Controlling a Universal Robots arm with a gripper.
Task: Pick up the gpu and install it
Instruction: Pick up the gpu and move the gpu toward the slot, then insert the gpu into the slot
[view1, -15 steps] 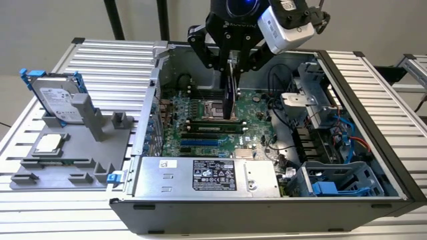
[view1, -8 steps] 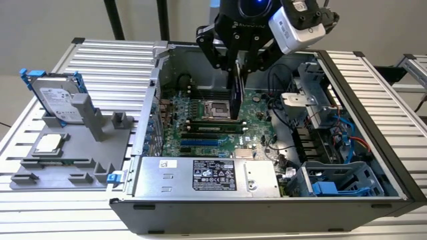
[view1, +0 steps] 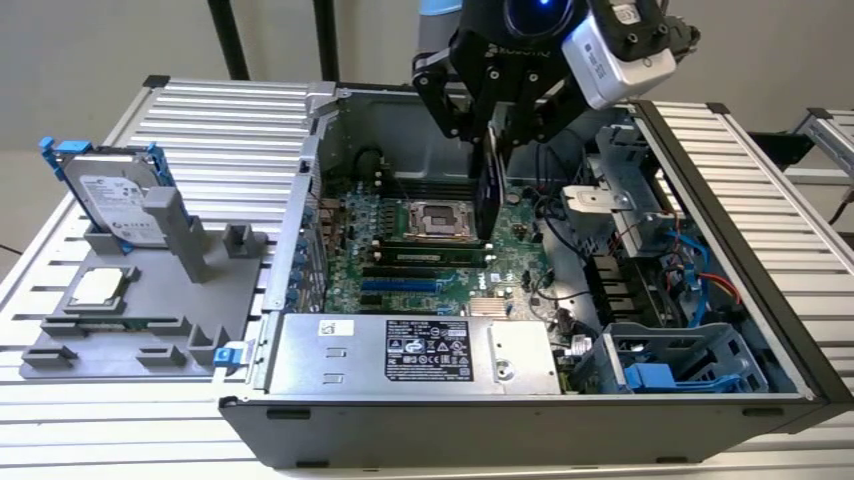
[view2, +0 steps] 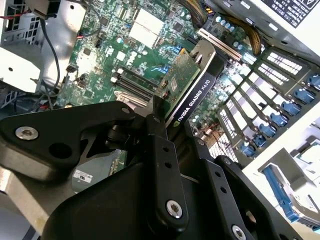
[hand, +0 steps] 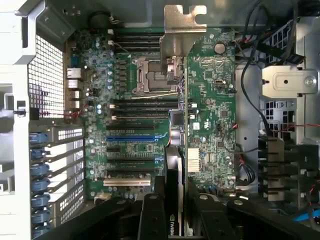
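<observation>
Slatted metal table (view1: 200, 110) in the exterior view, with an open computer case (view1: 534, 430) lying on it. High over the far part of the case, pincer (view1: 491, 125) clamped on the gpu (view1: 489, 195), card hanging on edge straight below the fingers, lower end over the motherboard (view1: 400, 265); contact with the board not to be told. Well off to the exterior view's left of the pincer, outside the case, grey fixture (view1: 240, 295) carrying a silver hard drive (view1: 114, 195) in a blue frame, upright, and a square processor chip (view1: 100, 288) lying flat. Below the pincer and nearer the camera, power supply (view1: 400, 350) along the near wall of the case. In the second wrist view, pincer (view2: 170, 120) with black fingers (view2: 160, 145) closed against both faces of the gpu (view2: 192, 87): green circuit board on one side, black shroud on the other, silver bracket (view2: 202, 47) at the end farthest from the pincer, motherboard (view2: 125, 45) beyond. In the first wrist view, pincer (hand: 173, 192) gripping the gpu (hand: 173, 160) seen edge-on, card running away from the fingertips across the motherboard (hand: 135, 95), bracket (hand: 184, 27) at its far end, blue slot (hand: 131, 137) and black slots to one side of the card, processor socket (hand: 150, 75) beside its far part.
</observation>
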